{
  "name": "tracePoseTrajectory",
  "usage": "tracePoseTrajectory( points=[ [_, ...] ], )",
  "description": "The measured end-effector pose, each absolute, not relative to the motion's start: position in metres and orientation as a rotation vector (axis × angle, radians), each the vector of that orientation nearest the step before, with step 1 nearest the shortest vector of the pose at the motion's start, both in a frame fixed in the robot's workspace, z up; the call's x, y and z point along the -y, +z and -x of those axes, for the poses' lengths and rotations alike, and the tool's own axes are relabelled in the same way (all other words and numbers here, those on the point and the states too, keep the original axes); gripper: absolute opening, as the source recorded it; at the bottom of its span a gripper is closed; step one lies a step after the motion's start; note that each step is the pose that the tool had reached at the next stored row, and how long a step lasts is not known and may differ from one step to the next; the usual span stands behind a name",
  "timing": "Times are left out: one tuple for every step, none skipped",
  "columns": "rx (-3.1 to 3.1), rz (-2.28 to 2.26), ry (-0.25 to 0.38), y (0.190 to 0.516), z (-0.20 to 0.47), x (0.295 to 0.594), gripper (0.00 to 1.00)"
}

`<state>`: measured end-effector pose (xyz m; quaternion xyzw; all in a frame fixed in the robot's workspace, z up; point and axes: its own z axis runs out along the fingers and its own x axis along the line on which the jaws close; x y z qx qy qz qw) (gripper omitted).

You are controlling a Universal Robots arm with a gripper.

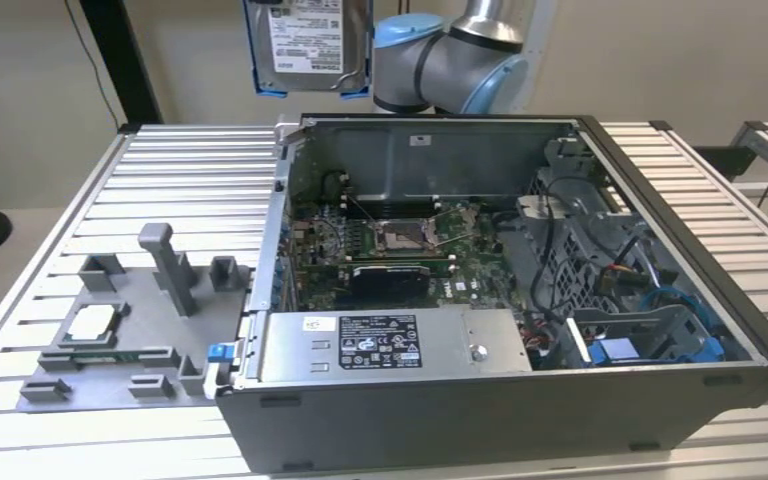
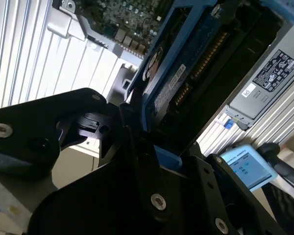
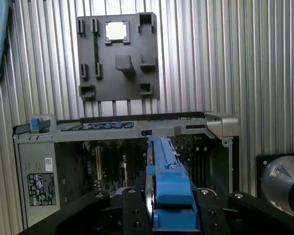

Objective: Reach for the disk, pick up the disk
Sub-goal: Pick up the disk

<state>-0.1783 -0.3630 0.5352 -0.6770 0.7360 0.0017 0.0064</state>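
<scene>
Disk (image 1: 307, 45) hangs on edge in the air, at 11 o'clock from the open computer case (image 1: 491, 420) in the exterior view, beside the arm (image 1: 451, 55) and well clear of the tabletop (image 1: 184, 170). In the first wrist view the tool (image 3: 172, 220) is clamped on the disk (image 3: 164, 161) by its blue side rails (black fingers snug on both sides). Judged: reach done, pick-up as good as complete. Any further motion calls for a steady clamp and clearance from the case wall.
</scene>
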Motion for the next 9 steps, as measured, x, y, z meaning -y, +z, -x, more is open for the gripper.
tracePoseTrajectory(
  points=[
    [-2.303,2.118,0.005,0.535,0.174,0.363,0.0],
    [-2.303,2.118,0.005,0.535,0.17,0.363,0.0],
    [-2.303,2.118,0.006,0.535,0.165,0.363,0.0],
    [-2.303,2.118,0.005,0.534,0.161,0.363,0.0],
    [-2.303,2.118,0.006,0.534,0.157,0.363,0.0],
    [-2.302,2.118,0.005,0.534,0.152,0.363,0.0],
    [-2.303,2.118,0.006,0.534,0.147,0.363,0.0],
    [-2.303,2.118,0.005,0.534,0.143,0.363,0.0],
    [-2.303,2.118,0.005,0.534,0.139,0.363,0.0]
  ],
)
